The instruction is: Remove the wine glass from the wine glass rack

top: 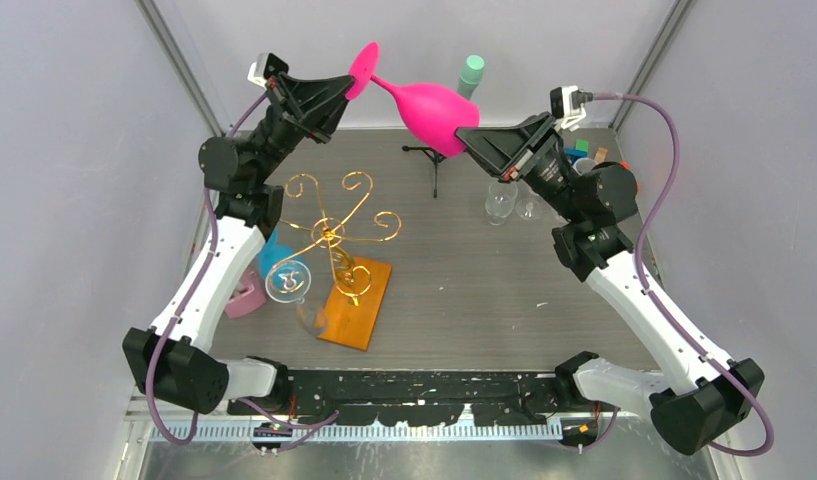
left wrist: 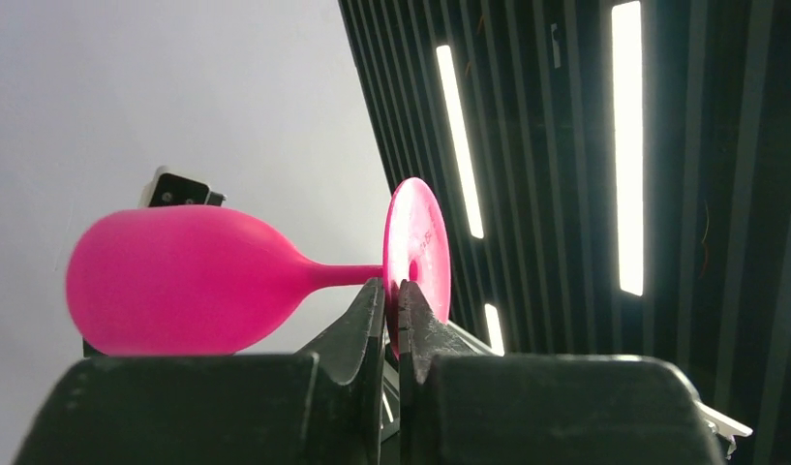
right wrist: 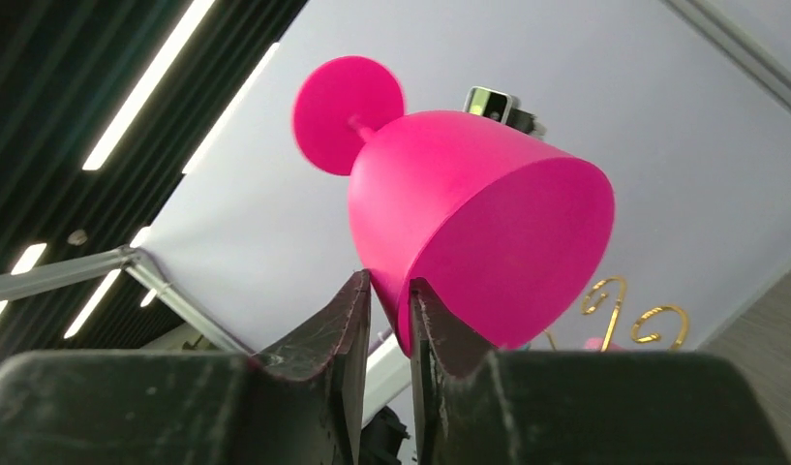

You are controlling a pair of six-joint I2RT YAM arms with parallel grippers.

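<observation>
Aloft, wine glass [top: 432,112], left claw [top: 351,90] pinching foot

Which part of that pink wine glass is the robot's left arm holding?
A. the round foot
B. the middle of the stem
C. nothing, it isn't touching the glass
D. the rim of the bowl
A: the left wrist view shows the left gripper closed on the edge of the round foot of the pink wine glass, while the right gripper is still part open around the bowl's rim.
</observation>
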